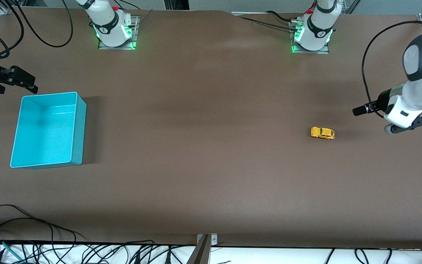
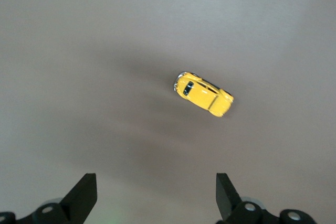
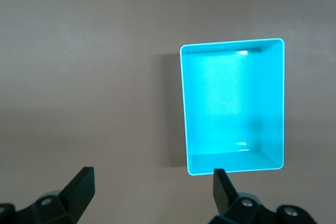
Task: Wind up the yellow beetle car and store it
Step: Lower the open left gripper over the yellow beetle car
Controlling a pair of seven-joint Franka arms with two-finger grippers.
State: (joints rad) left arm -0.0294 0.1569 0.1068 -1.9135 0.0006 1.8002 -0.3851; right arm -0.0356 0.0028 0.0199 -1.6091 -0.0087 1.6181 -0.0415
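Observation:
The yellow beetle car (image 1: 322, 133) stands on its wheels on the brown table toward the left arm's end; it also shows in the left wrist view (image 2: 203, 94). My left gripper (image 2: 156, 195) hovers over the table beside the car, open, with nothing between its fingers. The turquoise bin (image 1: 80, 128) sits at the right arm's end, and the right wrist view shows the bin (image 3: 184, 108) empty. My right gripper (image 3: 152, 192) hangs open over bare table next to the bin, on the side toward the arm bases.
The two arm bases (image 1: 114, 31) (image 1: 311, 35) stand along the table's edge farthest from the front camera. Loose black cables (image 1: 50, 249) and a metal bracket (image 1: 205, 242) lie along the nearest edge. Brown tabletop stretches between the car and the bin.

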